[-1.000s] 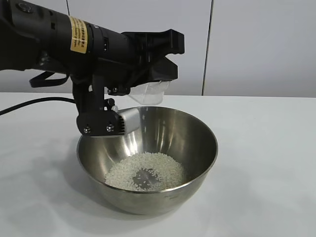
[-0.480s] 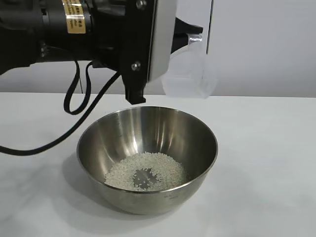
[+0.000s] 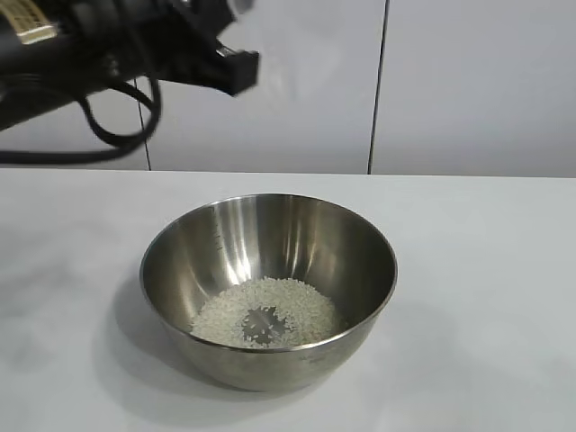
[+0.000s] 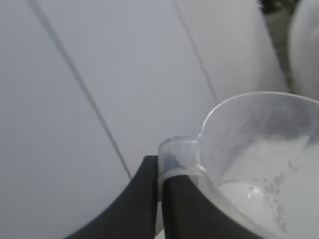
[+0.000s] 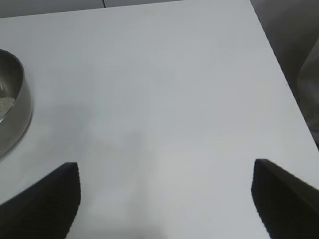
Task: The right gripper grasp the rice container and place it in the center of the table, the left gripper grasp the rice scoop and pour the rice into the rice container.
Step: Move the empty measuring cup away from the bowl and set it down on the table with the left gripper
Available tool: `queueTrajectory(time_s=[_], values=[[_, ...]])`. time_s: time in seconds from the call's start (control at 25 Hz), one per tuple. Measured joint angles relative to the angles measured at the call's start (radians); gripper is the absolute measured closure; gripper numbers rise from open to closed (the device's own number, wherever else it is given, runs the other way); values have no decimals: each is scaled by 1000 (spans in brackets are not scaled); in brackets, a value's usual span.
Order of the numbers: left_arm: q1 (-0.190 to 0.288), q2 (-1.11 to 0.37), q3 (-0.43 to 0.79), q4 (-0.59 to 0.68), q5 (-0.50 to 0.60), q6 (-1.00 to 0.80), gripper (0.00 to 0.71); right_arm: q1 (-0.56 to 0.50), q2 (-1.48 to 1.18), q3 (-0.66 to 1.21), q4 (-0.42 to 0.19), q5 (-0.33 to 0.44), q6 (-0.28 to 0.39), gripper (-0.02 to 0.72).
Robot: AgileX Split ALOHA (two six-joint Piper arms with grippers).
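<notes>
The bowl sits mid-table with the rice spread in a loose ring over its bottom, a bare patch of steel showing in the middle. A second ago the left gripper held the scoop tipped right over the bowl's far rim; half a second ago it had lifted and swung the scoop upright above the bowl. Now the arm has pulled up and away to the upper left corner of the exterior view, and the scoop is no longer seen there. The left wrist view shows the left jaws pinching the scoop's handle tab, the scoop looking empty apart from a white film and a few specks on its inner wall; it is aimed at the wall panels, not the bowl.

The right gripper hangs over bare table well to the side of the bowl, jaws spread wide, holding nothing.

The rice pile looks the same across all three moments, so the pour seems finished and the lift reads as a retreat. What remains, at most, is setting the scoop down
</notes>
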Motion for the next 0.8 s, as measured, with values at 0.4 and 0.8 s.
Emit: queueTrajectory(time_s=[0.4, 0.8], values=[[261, 183, 54, 217, -6, -53, 701, 0, 0, 0, 0, 0, 0, 64], [280, 387, -51, 239, -7, -69, 701, 0, 0, 0, 0, 1, 0, 64]])
